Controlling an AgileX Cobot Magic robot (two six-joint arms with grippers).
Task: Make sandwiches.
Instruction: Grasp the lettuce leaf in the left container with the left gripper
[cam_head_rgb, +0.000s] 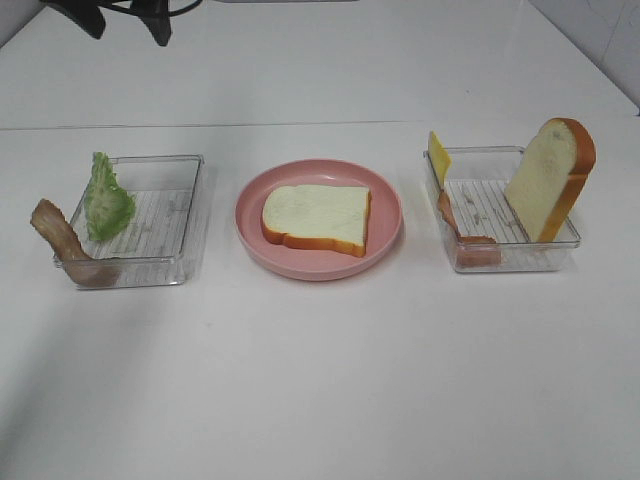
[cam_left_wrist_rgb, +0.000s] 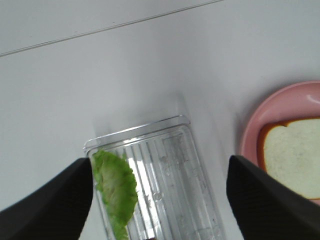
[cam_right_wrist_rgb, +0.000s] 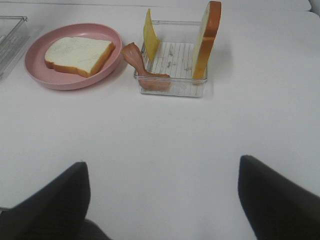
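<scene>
With my left hand (cam_left_wrist_rgb: 160, 164) and right hand (cam_right_wrist_rgb: 162, 165) both spread and empty, the lettuce leaf (cam_left_wrist_rgb: 117, 192) propped in its clear tray (cam_left_wrist_rgb: 186, 150) and one bread slice (cam_head_rgb: 316, 218) on the pink plate (cam_head_rgb: 388, 238), I fear a finger catching the tray wall and dragging it

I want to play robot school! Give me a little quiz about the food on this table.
1. True or false: a bread slice lies flat on the pink plate.
2. Pick one: what shares the left tray with the lettuce leaf? A) a bacon strip B) a cheese slice C) a spoon
3. Count: how many bread slices are in view in all?

Key:
1. True.
2. A. The bacon hangs over that tray's edge.
3. Two: one on the plate, and one upright slice in the right tray.
</scene>
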